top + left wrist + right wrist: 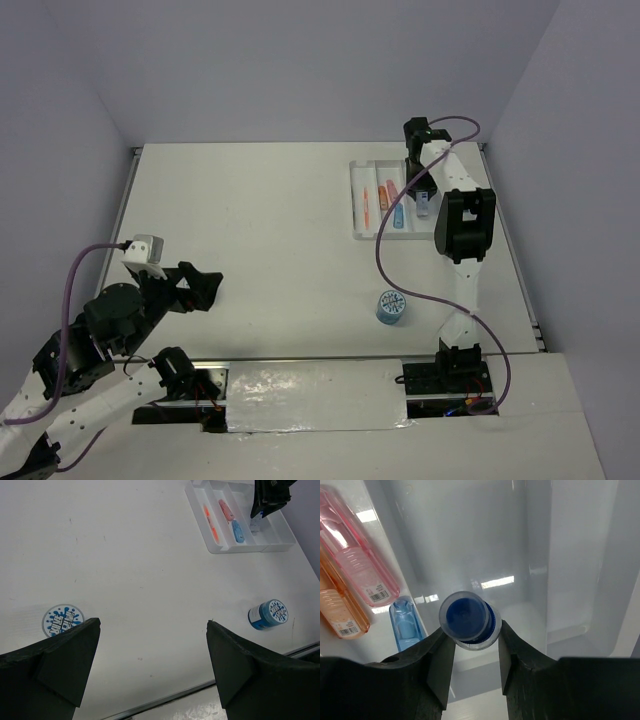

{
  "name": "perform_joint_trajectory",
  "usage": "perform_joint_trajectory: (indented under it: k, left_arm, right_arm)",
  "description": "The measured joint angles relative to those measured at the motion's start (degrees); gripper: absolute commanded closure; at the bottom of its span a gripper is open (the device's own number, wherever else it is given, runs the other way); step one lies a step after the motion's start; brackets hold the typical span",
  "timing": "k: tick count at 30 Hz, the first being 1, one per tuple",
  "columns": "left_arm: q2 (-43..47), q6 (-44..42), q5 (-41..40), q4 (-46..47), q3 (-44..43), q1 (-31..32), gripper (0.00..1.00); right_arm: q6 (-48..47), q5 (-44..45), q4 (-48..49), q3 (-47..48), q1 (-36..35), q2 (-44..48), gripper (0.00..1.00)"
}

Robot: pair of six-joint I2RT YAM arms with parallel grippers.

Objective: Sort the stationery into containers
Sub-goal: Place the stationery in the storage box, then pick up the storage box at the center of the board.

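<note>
My right gripper (475, 635) is shut on the small blue-capped bottle (467, 617) and holds it tilted over a right compartment of the white tray (570, 555). Pink (357, 565), orange (340, 610) and blue (407, 627) capsule pieces lie in the compartment to its left. From above, the tray (360, 205) sits far right with an orange pen (366, 200) in it. One blue jar (390, 306) stands on the table near the right arm's base. A round blue-printed lid (62, 620) shows beside my left finger. My left gripper (153, 625) is open and empty, raised at the near left.
The right arm (462, 225) and its purple cable reach over the table's right side. A metal strip (310, 385) runs along the near edge. Grey walls close the back and both sides.
</note>
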State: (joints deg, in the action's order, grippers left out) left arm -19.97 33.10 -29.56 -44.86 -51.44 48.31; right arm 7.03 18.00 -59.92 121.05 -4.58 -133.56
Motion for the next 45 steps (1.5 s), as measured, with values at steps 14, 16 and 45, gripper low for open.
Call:
perform_joint_trajectory:
  k: [14,16,45]
  left_arm:
    - [-0.02,-0.13,0.70,0.00,0.07,0.15,0.01]
    - [-0.02,-0.11,0.70,-0.02,0.07,0.17,0.01]
    - [-1.60,-0.07,0.33,0.00,0.07,0.26,0.01]
  right_arm:
    - [2.67,-0.85,1.11,-1.36,0.00,5.66,0.15]
    - [3.23,-0.92,2.89,-5.88,-0.28,10.88,0.15]
    - [17.66,-7.06,28.46,-85.00,-28.35,82.93,0.00]
